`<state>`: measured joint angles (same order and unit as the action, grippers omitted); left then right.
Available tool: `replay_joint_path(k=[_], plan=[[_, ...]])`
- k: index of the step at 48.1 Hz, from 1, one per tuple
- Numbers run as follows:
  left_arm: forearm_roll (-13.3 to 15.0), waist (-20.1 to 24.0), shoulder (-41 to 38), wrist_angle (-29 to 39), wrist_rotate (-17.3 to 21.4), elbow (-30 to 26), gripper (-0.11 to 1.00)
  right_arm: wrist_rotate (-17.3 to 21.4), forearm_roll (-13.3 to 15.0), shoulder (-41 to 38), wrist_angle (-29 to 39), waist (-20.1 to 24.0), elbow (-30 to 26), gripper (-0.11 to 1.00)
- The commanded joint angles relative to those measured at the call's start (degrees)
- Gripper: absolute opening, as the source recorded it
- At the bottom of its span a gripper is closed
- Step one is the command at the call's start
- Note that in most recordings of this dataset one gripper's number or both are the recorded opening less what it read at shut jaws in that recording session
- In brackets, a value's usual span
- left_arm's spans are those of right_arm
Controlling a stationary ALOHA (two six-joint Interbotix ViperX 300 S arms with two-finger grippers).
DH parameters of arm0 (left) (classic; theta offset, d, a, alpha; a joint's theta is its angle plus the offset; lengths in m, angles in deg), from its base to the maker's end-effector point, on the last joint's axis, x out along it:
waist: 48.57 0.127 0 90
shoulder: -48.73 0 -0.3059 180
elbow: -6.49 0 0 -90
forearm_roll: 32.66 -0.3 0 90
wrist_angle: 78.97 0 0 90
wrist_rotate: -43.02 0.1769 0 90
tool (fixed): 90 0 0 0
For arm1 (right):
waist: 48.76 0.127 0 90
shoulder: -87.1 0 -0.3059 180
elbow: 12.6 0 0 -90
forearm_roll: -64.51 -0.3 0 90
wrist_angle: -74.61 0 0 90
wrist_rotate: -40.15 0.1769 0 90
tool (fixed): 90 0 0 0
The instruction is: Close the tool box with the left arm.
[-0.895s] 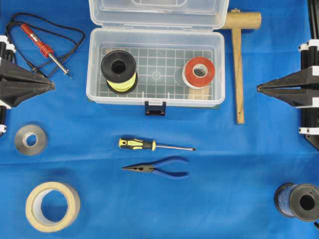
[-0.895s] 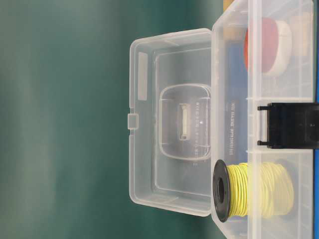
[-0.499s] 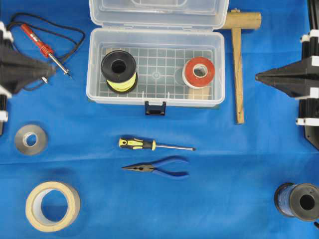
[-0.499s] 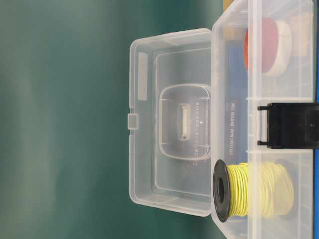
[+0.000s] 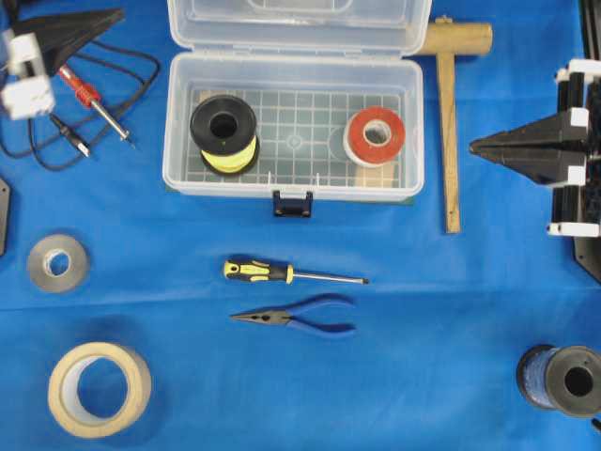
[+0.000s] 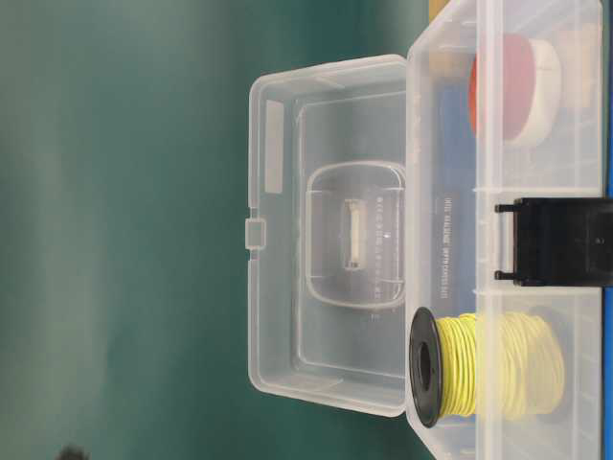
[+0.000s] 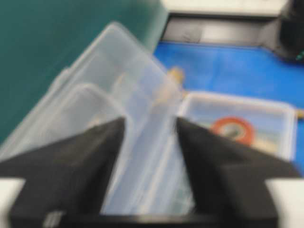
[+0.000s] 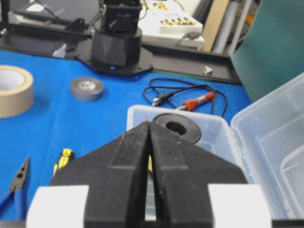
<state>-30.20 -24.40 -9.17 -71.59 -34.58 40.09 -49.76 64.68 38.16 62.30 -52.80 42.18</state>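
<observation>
Tool box (image 5: 293, 122) shown open; light, stiff lid (image 5: 299, 23) is best pushed at its far edge by spread left gripper (image 7: 149, 124).

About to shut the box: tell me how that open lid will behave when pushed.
The lid looks like thin clear plastic, so probably light and a bit flexible. Standing open on its rear hinge, it should swing down over the tool box readily, likely dropping once past upright.

backdrop (image 6: 124, 230): dark green (plain); table cover (image 5: 423, 376): blue
</observation>
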Motion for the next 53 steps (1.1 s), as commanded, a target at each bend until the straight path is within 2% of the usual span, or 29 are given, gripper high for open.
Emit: replay_joint_path(k=[1, 5, 9, 19, 26, 30, 32, 41, 53], plan=[[-0.09, 2.37, -4.39, 0.70, 0.35, -4.83, 0.55, 0.09, 0.00, -0.70, 0.26, -0.09, -0.88, 0.00], [-0.53, 4.57, -9.40, 1.49, 0.53, -8.09, 0.78, 0.09, 0.00, -0.79, 0.79, -0.09, -0.88, 0.00], [-1.32, 6.68, -14.15, 2.72, 0.62, -10.99, 0.90, 0.09, 0.00, -1.05, 1.23, -0.09, -0.79, 0.00], [-1.67, 11.16, -25.75, 9.84, 1.76, -21.18, 0.89, 0.00, 0.00, -1.58, 2.46, -0.09, -0.62, 0.00], [-1.05, 12.83, -32.52, 13.80, 8.61, -27.25, 0.90, 0.00, 0.00, -2.20, 2.99, -0.09, -0.53, 0.00], [-0.70, 13.18, -36.30, 15.47, 11.25, -30.32, 0.90, 0.00, 0.00, -2.72, 2.90, -0.09, -0.44, 0.00], [-0.79, 13.62, -37.71, 15.82, 11.25, -31.46, 0.90, 0.00, 0.00, -2.99, 2.90, -0.09, -0.44, 0.00], [-0.70, 16.17, -43.33, 17.14, 11.34, -34.45, 0.90, 0.00, 0.00, -3.69, 2.90, -0.09, -0.35, 0.00], [-0.53, 16.26, -46.23, 19.51, 11.07, -33.40, 0.90, 0.00, -0.09, -3.96, 2.90, -0.18, -0.35, 0.00]])
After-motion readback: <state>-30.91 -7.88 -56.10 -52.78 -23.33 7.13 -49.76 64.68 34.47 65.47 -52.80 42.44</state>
